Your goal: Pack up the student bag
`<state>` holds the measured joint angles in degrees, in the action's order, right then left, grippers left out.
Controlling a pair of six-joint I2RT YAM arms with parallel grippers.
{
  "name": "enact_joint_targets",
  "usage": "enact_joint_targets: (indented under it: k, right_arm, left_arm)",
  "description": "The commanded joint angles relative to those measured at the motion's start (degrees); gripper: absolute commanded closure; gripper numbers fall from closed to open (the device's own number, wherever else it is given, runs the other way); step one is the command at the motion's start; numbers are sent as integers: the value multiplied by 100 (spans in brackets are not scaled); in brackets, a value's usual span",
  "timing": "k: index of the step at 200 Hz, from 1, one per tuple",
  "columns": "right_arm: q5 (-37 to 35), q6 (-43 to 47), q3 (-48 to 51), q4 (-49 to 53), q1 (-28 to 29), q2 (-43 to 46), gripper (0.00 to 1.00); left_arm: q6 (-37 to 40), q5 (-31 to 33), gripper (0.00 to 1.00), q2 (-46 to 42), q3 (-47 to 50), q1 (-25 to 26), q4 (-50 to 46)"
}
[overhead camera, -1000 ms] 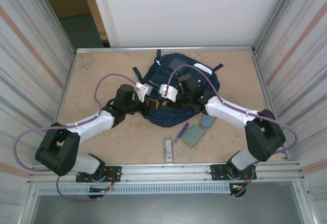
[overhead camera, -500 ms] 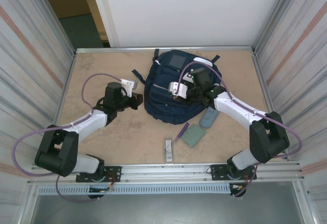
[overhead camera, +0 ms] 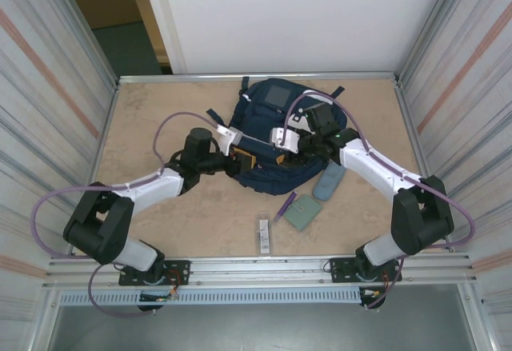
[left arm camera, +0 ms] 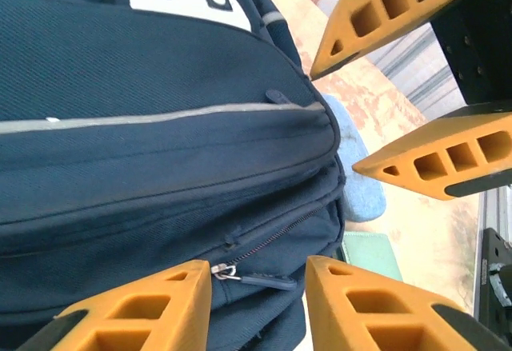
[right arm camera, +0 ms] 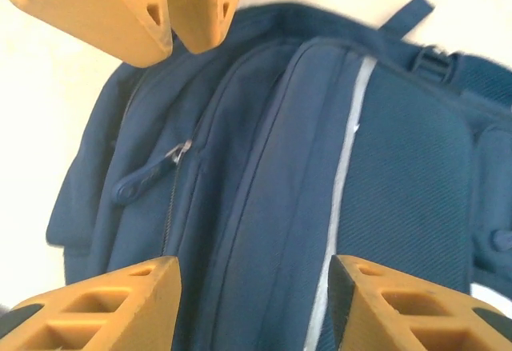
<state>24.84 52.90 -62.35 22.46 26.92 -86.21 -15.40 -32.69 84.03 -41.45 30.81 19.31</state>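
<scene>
The student bag [overhead camera: 260, 119] lies at the table's back middle, navy blue with thin white stripes. My left gripper [overhead camera: 242, 157] reaches its near edge from the left, and my right gripper [overhead camera: 280, 157] comes in from the right, facing it. In the left wrist view the left gripper [left arm camera: 260, 287] is open, its orange fingers either side of a zipper pull [left arm camera: 256, 279] on the bag [left arm camera: 160, 151], not pinching it. The right gripper [right arm camera: 252, 295] is open over the bag [right arm camera: 320, 167], with nothing between its fingers. The same zipper pull [right arm camera: 144, 179] lies ahead of it.
Near the bag's front right lie a blue-grey pouch [overhead camera: 328, 183], a green notebook [overhead camera: 302, 213] and a purple pen [overhead camera: 286, 205]. A small white strip [overhead camera: 265, 235] rests close to the table's near edge. Striped walls enclose the table on both sides.
My left arm swung away from the bag, then back to its front edge. Both grippers have opened. The bag, bunched up a second ago, now lies flatter.
</scene>
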Motion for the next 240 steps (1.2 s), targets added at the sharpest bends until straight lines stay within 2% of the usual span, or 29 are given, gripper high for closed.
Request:
enact_joint_targets:
  k: [1, 35, 60, 78, 97, 125, 163, 200, 240]
  right_arm:
    - [-477, 256, -174, 628, 9, -264, 49]
    - [-910, 313, -183, 404, 21, -564, 48]
    - [-1518, 277, 91, -380, 98, -620, 54]
    - [-1445, 269, 213, -706, 121, -466, 72]
    - [-1027, 170, 331, -1021, 106, -178, 90]
    - [-676, -9, 395, -1458, 5, 183, 99]
    - [-372, 18, 190, -1462, -150, 375, 100]
    - [-145, -6, 15, -1397, -185, 446, 100]
    - [-27, -35, -49, -1306, -195, 461, 100]
  left_arm:
    - [-281, 134, 64, 9, -16, 224, 66]
    - [-489, 320, 63, -23, 58, 327, 94]
    - [-546, 477, 62, 1, 91, 450, -43]
    - [-736, 521, 60, 26, 99, 522, -76]
    - [-942, 598, 60, 59, 19, 582, -250]
    - [-1146, 742, 57, 120, -199, 620, -473]
    - [-1154, 1088, 54, 308, -750, 611, -1016]
    - [-1389, 1421, 53, 610, -1098, 611, -1104]
    - [-1363, 1689, 55, 842, -1246, 611, -1389]
